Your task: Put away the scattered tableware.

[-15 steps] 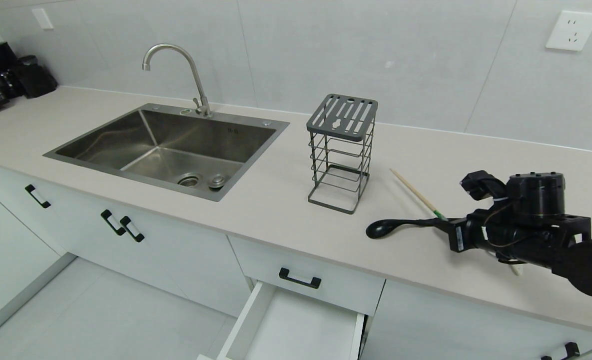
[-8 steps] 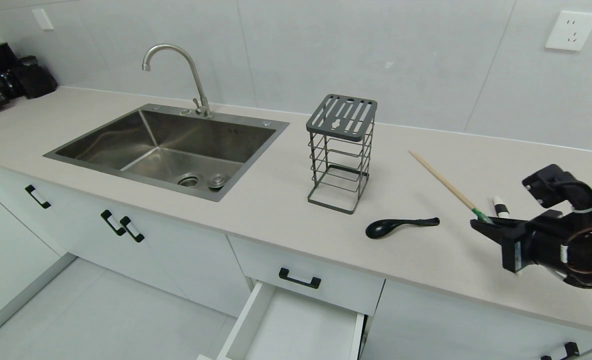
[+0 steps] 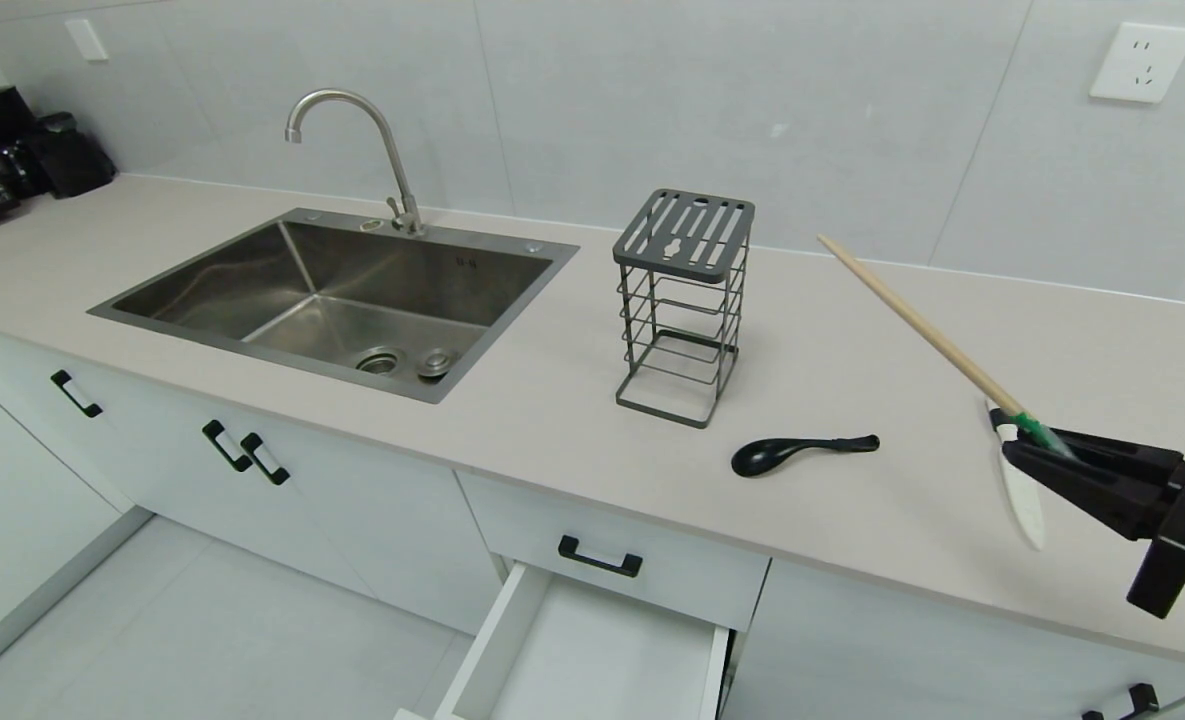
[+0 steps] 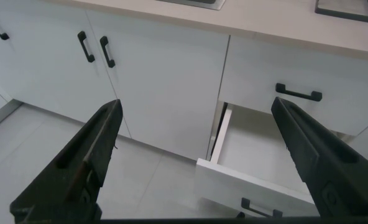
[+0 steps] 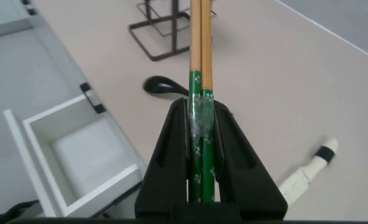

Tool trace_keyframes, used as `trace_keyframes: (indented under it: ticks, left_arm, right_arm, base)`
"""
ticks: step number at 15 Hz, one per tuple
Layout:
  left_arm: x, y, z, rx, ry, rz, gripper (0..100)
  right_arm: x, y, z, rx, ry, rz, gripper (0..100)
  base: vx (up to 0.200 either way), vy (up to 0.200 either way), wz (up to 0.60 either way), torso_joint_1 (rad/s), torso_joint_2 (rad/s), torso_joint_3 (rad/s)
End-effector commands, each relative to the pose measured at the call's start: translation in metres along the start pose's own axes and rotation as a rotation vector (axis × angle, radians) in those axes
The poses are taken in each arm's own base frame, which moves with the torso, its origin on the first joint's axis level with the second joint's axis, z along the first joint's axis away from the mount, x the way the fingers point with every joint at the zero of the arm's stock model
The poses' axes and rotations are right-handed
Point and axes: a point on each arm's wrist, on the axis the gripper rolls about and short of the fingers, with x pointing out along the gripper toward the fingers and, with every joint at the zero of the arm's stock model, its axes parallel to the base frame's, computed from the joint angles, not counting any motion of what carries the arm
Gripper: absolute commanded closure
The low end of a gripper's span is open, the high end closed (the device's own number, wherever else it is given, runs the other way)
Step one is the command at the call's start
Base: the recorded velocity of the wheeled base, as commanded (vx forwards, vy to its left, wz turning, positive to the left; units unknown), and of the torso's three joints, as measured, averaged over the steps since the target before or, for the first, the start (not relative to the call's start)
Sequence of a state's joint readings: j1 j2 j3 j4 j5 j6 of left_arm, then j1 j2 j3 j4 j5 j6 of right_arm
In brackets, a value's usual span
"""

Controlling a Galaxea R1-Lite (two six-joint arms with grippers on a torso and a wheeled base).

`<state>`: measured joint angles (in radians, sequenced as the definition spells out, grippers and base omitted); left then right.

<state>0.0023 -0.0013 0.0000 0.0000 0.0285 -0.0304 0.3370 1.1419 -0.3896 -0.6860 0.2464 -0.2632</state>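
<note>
While you check the left side, note that your left end effector (image 4: pixel 195 106) hangs with its fingers spread wide and nothing between them, in front of the cupboard doors and above the open drawer (image 4: pixel 252 155). On the table (image 3: pixel 552 400), the sink (image 3: pixel 392 270) with its curved tap (image 3: pixel 372 130) sits toward the left. To its right stands a dark wire rack (image 3: pixel 685 305), upright and apart from the sink.

Near the rack, toward the front edge, a black spoon (image 3: pixel 797 452) lies flat with its bowl pointing left. Farther right, a pair of wooden chopsticks (image 3: pixel 922 325) with green ends slants up and to the left, off the table. Your right end effector (image 3: pixel 1022 440) is clamped on those green ends, the two sticks side by side between its fingers (image 5: pixel 171 155). A white knife (image 3: pixel 1020 490) lies on the table just beside that end effector, nearer the front edge.
</note>
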Motion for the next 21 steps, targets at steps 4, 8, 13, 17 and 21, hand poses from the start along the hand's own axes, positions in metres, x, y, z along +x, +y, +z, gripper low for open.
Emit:
trace_keyframes:
  ticks: [4, 8, 13, 17, 21]
  left_arm:
    - [0.0, 0.0, 0.0, 0.0, 0.001, 0.001, 0]
    - [0.0, 0.0, 0.0, 0.0, 0.001, 0.001, 0]
    - [0.0, 0.0, 0.0, 0.0, 0.001, 0.001, 0]
    - [0.0, 0.0, 0.0, 0.0, 0.001, 0.001, 0]
    - [0.0, 0.0, 0.0, 0.0, 0.001, 0.001, 0]
  right_arm:
    - [0.049, 0.045, -0.02, -0.028, 0.127, 0.298, 100]
    - [0.072, 0.056, -0.027, -0.056, 0.172, 0.347, 100]
    - [0.09, 0.085, -0.032, -0.045, 0.231, 0.472, 100]
    - [0.104, 0.095, -0.032, -0.05, 0.243, 0.511, 100]
    - [0.108, 0.111, -0.037, -0.056, 0.259, 0.571, 100]
  base:
    - [0.0, 0.0, 0.0, 0.0, 0.0, 0.0]
    - [0.0, 0.0, 0.0, 0.0, 0.0, 0.0]
    - [0.0, 0.0, 0.0, 0.0, 0.0, 0.0]
    - [0.0, 0.0, 0.0, 0.0, 0.0, 0.0]
    - [0.0, 0.0, 0.0, 0.0, 0.0, 0.0]
